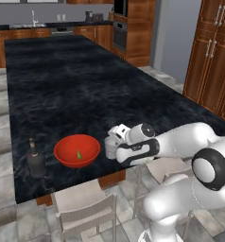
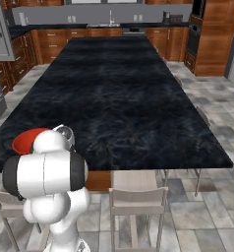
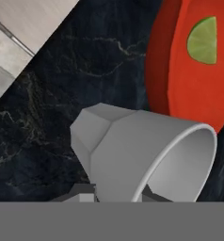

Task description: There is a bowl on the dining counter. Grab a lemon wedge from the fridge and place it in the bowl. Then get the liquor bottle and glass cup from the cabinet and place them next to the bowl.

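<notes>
Gripper (image 1: 112, 145) is clamping the glass cup (image 1: 110, 147) just beside the bowl (image 1: 77, 151).
Lemon wedge (image 3: 203, 40) is lying inside the bowl; liquor bottle (image 1: 36, 160) is standing near the bowl's other side, close to the dining counter (image 1: 62, 85) edge.

I'm looking at the dining counter (image 1: 62, 80), with the bowl (image 1: 77, 151) sitting near its front edge. The liquor bottle (image 1: 36, 160) is standing upright just left of the bowl, a little apart from it. The glass cup (image 1: 111, 147) is showing just right of the bowl, though I cannot tell whether it is resting on the counter.
</notes>
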{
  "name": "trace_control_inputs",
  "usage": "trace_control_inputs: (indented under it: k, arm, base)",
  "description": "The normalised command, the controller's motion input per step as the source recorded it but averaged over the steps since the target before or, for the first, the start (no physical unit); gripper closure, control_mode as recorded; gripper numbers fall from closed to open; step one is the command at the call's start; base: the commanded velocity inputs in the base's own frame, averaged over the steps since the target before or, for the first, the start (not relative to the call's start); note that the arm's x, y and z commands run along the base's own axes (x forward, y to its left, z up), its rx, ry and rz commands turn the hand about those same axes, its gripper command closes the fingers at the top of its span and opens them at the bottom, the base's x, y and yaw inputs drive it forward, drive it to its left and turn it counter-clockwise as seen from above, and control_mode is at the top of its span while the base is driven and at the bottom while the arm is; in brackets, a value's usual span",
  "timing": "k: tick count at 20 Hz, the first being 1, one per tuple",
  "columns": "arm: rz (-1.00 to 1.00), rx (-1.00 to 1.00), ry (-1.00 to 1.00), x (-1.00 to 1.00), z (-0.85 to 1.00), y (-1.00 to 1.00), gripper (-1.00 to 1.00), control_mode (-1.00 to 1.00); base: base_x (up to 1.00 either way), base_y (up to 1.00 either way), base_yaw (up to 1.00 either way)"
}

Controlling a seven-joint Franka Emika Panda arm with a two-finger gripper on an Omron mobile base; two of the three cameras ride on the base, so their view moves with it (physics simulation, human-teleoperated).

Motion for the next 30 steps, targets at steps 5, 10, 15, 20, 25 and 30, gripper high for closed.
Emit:
trace_control_inputs:
  k: [5, 10, 15, 20, 25, 30]
  arm:
    - [0.0, -0.11, 0.03, 0.42, -0.08, 0.15, 1.0, -1.0]
    - [0.0, -0.03, 0.01, 0.42, -0.11, 0.05, 1.0, -1.0]
    - [0.0, 0.0, 0.0, 0.39, -0.19, 0.05, 1.0, -1.0]
    - [0.0, -0.04, 0.01, 0.12, -0.37, 0.01, -1.0, -1.0]
    - [0.0, -0.02, 0.0, 0.0, -0.14, -0.01, -1.0, -1.0]
    - [0.0, 0.01, 0.0, -0.02, 0.18, -0.19, -1.0, -1.0]
  base:
    - [0.0, 0.0, 0.0]
    - [0.0, 0.0, 0.0]
    - [0.0, 0.0, 0.0]
    - [0.0, 0.0, 0.0]
    - [0.0, 0.0, 0.0]
    - [0.0, 0.0, 0.0]
